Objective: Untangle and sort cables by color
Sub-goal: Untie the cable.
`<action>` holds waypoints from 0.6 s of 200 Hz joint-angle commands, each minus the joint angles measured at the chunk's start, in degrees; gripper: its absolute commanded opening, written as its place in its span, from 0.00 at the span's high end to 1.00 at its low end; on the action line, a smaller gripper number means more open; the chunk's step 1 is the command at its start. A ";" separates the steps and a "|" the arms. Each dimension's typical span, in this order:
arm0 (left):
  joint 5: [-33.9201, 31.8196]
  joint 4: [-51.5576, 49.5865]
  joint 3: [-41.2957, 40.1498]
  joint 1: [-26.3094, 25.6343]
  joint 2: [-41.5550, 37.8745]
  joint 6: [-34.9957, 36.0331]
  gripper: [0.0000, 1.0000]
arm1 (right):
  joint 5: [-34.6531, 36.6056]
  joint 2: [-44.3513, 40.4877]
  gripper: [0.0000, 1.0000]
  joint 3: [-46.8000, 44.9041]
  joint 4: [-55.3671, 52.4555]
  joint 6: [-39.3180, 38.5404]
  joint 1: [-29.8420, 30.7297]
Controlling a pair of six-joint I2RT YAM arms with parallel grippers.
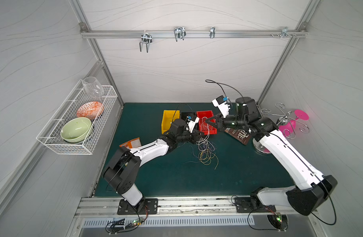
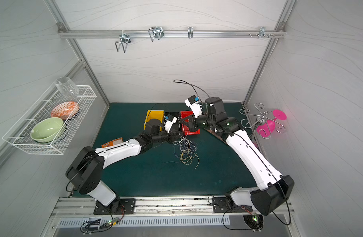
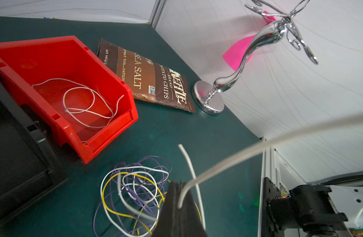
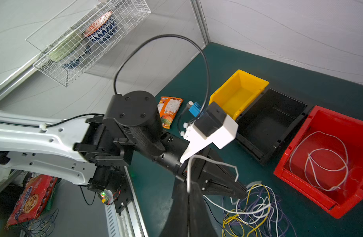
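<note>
Green mat (image 1: 156, 180): left hand (image 3: 177, 184), right hand (image 4: 189, 188) pinching white cable (image 3: 258, 147); grips clear only wrist views.

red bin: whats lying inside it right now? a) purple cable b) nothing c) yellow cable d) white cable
d: loops of white cable lie on the floor of the red bin, while the yellow and purple strands sit in the tangle on the mat.
</note>
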 commanded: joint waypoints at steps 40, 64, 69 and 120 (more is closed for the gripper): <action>-8.49 -12.70 1.31 3.24 -14.70 7.69 1.00 | 8.29 -5.20 0.58 -9.78 -3.78 -2.02 -8.80; -8.26 -15.91 1.67 3.56 -18.11 8.13 1.00 | 7.47 -3.60 0.52 -13.83 -1.35 -2.04 -8.63; -8.39 -16.35 1.75 3.62 -18.72 8.13 1.00 | 7.45 -2.87 0.52 -14.52 -0.83 -1.96 -8.55; -9.90 -21.38 4.50 4.36 -23.84 6.73 1.00 | 14.18 5.51 0.45 -19.10 2.86 -2.97 -4.41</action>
